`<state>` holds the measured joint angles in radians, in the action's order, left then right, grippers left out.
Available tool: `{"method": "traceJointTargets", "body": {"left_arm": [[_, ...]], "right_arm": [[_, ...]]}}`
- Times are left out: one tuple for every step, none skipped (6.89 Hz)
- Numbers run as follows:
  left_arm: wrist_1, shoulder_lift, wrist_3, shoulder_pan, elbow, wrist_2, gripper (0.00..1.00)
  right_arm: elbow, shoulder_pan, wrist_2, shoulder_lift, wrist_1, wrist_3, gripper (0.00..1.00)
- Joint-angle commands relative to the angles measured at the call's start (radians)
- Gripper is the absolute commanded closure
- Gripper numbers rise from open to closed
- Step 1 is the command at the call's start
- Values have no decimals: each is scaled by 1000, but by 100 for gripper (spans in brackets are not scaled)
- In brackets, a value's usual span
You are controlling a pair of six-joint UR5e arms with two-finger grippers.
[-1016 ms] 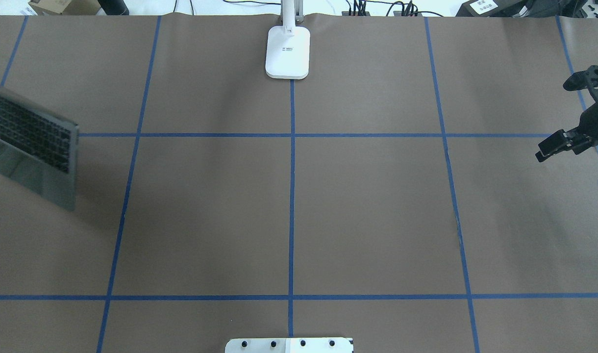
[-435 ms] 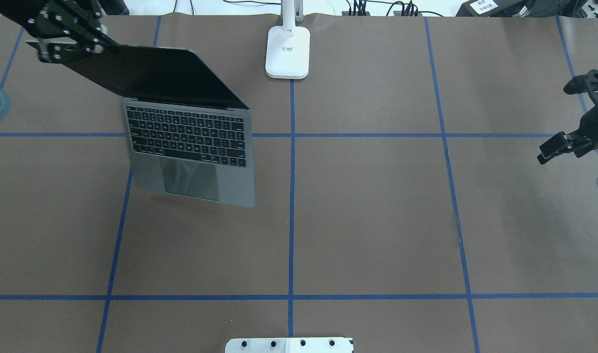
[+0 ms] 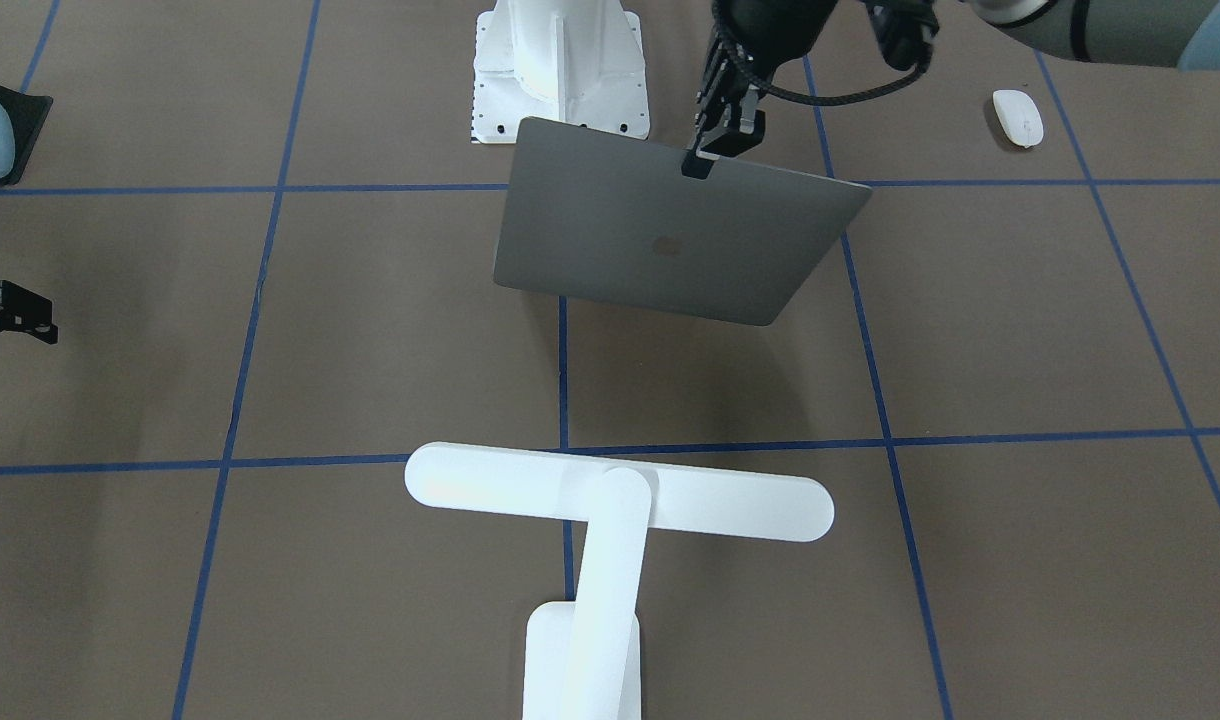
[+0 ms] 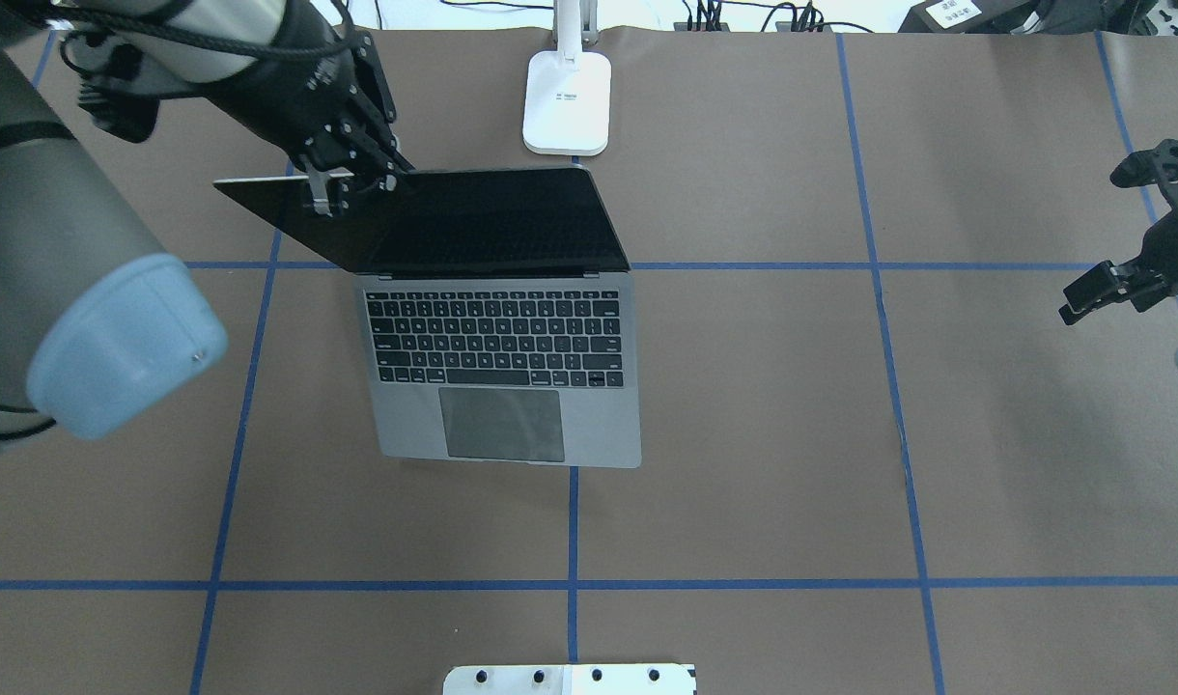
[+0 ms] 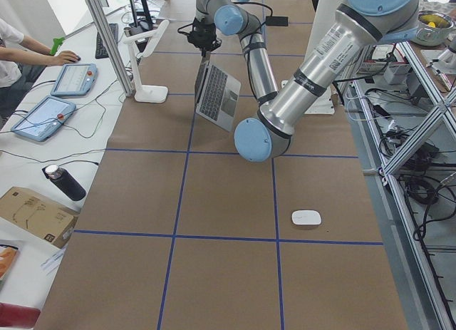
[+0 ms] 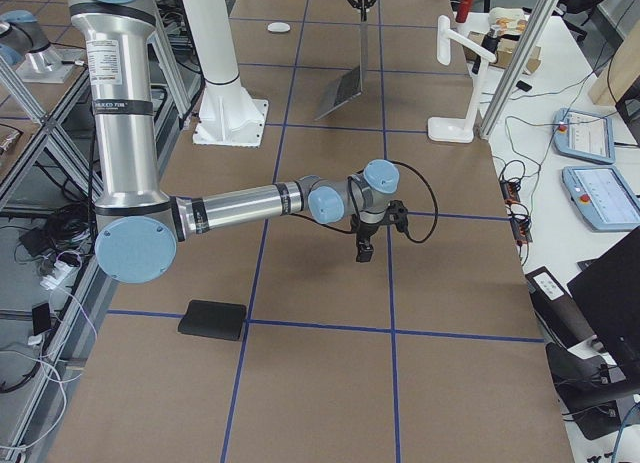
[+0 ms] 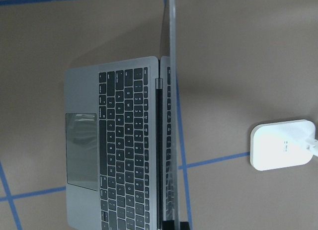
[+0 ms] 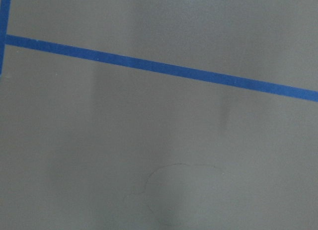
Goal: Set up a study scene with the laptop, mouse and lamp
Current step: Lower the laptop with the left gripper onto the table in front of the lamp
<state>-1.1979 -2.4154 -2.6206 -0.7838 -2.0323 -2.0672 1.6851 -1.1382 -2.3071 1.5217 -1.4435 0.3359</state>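
My left gripper clamped the top edge of the laptop lid (lid upright, keyboard half hanging tilted). The lamp stood near, just beyond the gripper and apart from the lid. The mouse lay well off to its left. My right gripper hung far right over brown paper; I couldn't tell its jaws.

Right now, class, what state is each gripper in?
Left gripper: shut on the laptop lid.
Right gripper: holds nothing; open or shut cannot be told.
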Motion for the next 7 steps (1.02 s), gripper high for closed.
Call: {"method": "traceJointTargets", "body": {"left_arm": [[20, -88, -56, 87, 104, 108, 100], [17, -91, -50, 92, 142, 136, 100], [-3, -111, -41, 107, 208, 172, 100], [-38, -166, -41, 109, 297, 182, 100], [-105, -189, -39, 109, 375, 183, 100], [-170, -195, -39, 109, 435, 185, 100], [-208, -212, -38, 107, 484, 212, 100]], "right_arm": [[-8, 0, 0, -2, 0, 0, 1], [-10, 0, 0, -3, 0, 0, 1], [-12, 0, 0, -5, 0, 0, 1], [-12, 0, 0, -5, 0, 0, 1], [-21, 0, 0, -8, 0, 0, 1], [-25, 0, 0, -9, 0, 0, 1], [-27, 0, 0, -9, 0, 0, 1]]}}
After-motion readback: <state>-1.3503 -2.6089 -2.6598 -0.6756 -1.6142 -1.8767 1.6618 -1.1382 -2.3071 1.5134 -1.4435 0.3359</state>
